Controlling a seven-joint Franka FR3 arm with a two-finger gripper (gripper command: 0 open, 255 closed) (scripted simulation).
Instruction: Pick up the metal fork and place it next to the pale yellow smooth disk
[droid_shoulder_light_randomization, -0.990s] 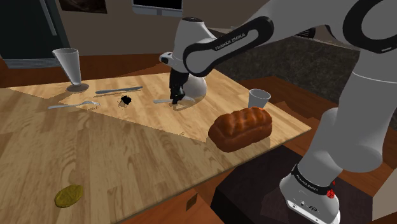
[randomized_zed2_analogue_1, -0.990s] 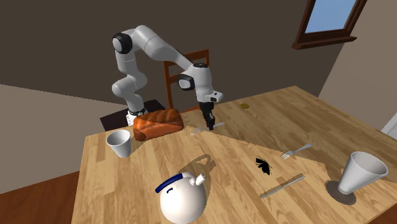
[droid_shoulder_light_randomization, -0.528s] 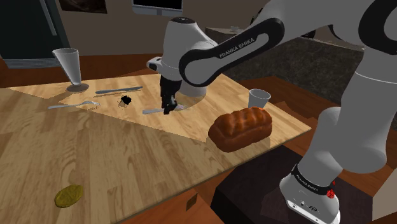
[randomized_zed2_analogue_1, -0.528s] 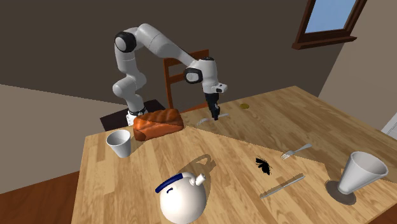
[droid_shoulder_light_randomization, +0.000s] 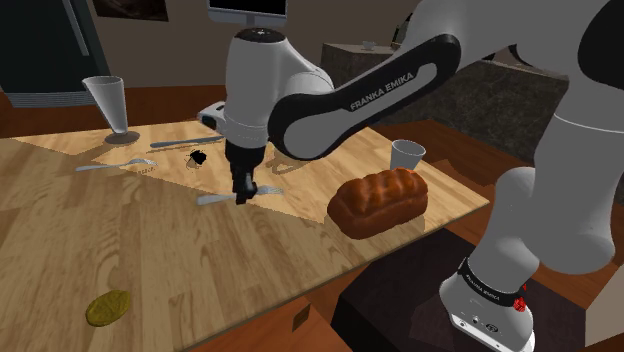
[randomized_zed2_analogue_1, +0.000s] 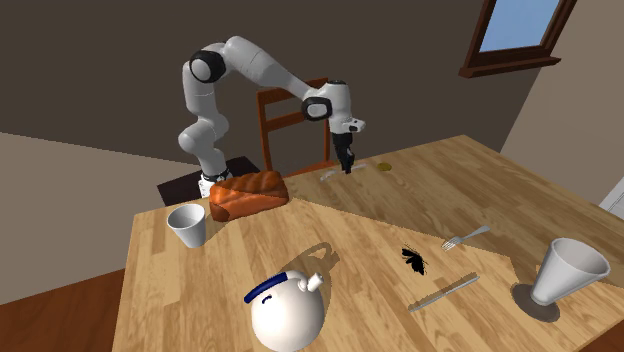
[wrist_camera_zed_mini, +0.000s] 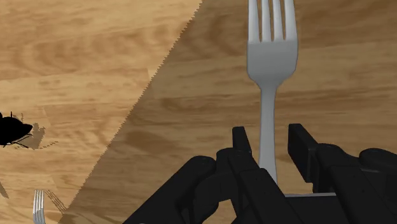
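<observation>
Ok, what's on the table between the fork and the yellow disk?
Nothing; in the shoulder view, bare tabletop stretches from the fork in the gripper to the yellow disk.

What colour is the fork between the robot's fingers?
Pale grey; the fork shows best in the wrist view.

I see a silver-grey metal fork (wrist_camera_zed_mini: 272, 57), mottled dull-yellow flat disk (droid_shoulder_light_randomization: 108, 308), golden-brown ridged bread loaf (droid_shoulder_light_randomization: 378, 200), pale wood-grain tabletop (droid_shoulder_light_randomization: 200, 262).
</observation>
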